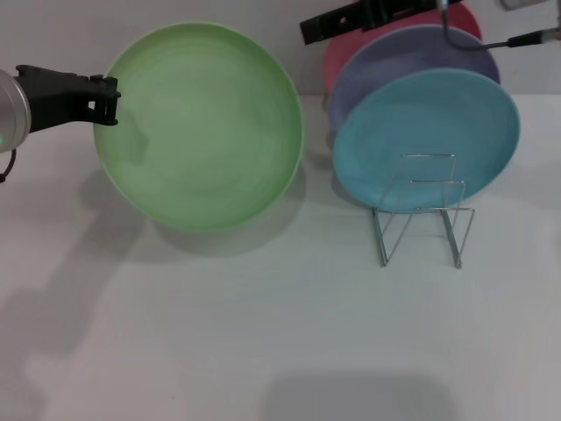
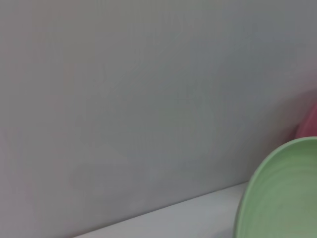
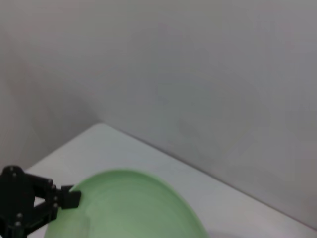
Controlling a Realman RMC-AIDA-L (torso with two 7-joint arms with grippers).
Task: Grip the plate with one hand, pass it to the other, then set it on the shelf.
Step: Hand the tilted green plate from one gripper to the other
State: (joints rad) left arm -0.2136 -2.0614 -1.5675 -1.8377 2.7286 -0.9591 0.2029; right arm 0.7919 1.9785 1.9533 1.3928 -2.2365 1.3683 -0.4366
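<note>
Bare white tabletop (image 1: 263,351) filled the near part of the head view, shadowed along its front edge. Farther back, a small silver wire shelf (image 1: 423,210) stood upright on it toward the right, with a sky-blue plate (image 1: 427,136) propped behind its rods, a lavender plate (image 1: 412,54) behind that, and a pink plate (image 1: 337,53) rearmost, all three leaning on edge. Left of the rack and apart from it, the light green plate (image 1: 203,125) was held up nearly on edge, its concave face turned toward the head camera and its lower rim just above the table, casting a shadow beneath. Its left rim sat between the fingertips of the left gripper (image 1: 109,96), which reached in horizontally from the left edge and was closed onto that rim; the right wrist view showed the same black fingers (image 3: 67,197) pinching the plate (image 3: 133,208) at its edge. The left wrist view caught only an arc of the green rim (image 2: 282,193). The right gripper (image 1: 311,29) hung high at the back, above the stacked plates and clear of the green one; how its fingers stood could not be told. A plain grey-white wall (image 1: 88,35) closed off the scene behind the table.
</note>
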